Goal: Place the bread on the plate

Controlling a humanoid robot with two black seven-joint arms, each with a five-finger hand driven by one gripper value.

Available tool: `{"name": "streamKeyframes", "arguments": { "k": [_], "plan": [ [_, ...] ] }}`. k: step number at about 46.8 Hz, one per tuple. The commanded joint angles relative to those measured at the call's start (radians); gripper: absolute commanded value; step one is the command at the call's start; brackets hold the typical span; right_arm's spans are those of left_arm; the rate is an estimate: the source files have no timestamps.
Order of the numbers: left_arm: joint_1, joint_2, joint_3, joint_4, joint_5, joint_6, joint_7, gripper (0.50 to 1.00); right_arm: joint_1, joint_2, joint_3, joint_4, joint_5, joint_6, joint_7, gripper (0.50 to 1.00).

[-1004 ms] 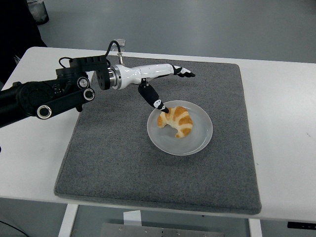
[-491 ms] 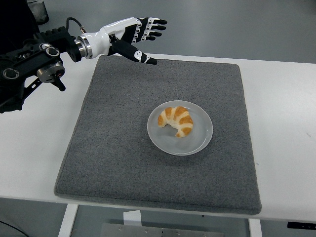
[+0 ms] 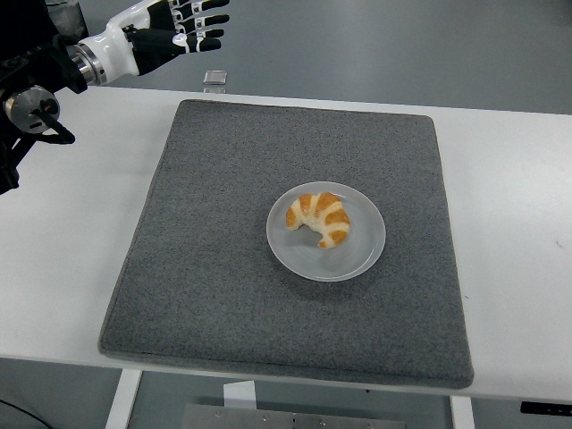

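White bench (image 3: 518, 268) seen from above, w/ its near edge along the bottom of the view. On it lies a large grey mat (image 3: 214, 268), roughly square, covering most of the middle. Near the mat's centre, slightly right, sits a round pale plate (image 3: 366, 255). The bread (image 3: 319, 217), a golden croissant w/ its curve open toward the lower left, rests on the plate, inside the rim, nothing touching it. So the task's thing is already where it belongs. Further back, past the mat's far edge, a small clear object (image 3: 214, 80) stands on the bench; too small to identify. At the far top left, the left robot hand (image 3: 183, 22), white and black, is released: fingers spread, holding nothing, lifted well clear of the bench. What changed: a second ago this robot hand was down at the plate, one finger just beside the croissant; half a sec ago it had risen over the mat's far left corner; now it's pulled back further still, toward the left edge. The croissant hasn't shifted on the plate through any of this. Judgement: placement looks done, arm is retreating. Right arm not visible.
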Motion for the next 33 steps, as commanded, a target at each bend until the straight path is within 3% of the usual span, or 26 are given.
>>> {"name": "streamKeyframes", "arguments": {
  "k": [1, 14, 24, 33],
  "plan": [
    [0.003, 0.000, 0.000, 0.028, -0.062, -0.015, 0.036, 1.000, 0.000, 0.000, 0.000, 0.000, 0.000, 0.000, 0.000, 0.952],
    [0.029, -0.008, 0.002, 0.093, -0.345, -0.015, 0.191, 1.000, 0.001, 0.000, 0.000, 0.000, 0.000, 0.000, 0.000, 0.952],
    [0.049, -0.016, 0.000, 0.110, -0.456, -0.007, 0.202, 1.000, 0.001, 0.000, 0.000, 0.000, 0.003, 0.003, 0.000, 0.952],
    [0.063, -0.065, 0.000, 0.111, -0.510, 0.021, 0.216, 1.000, 0.000, 0.000, 0.000, 0.012, 0.005, 0.005, 0.000, 0.952]
  ]
}}
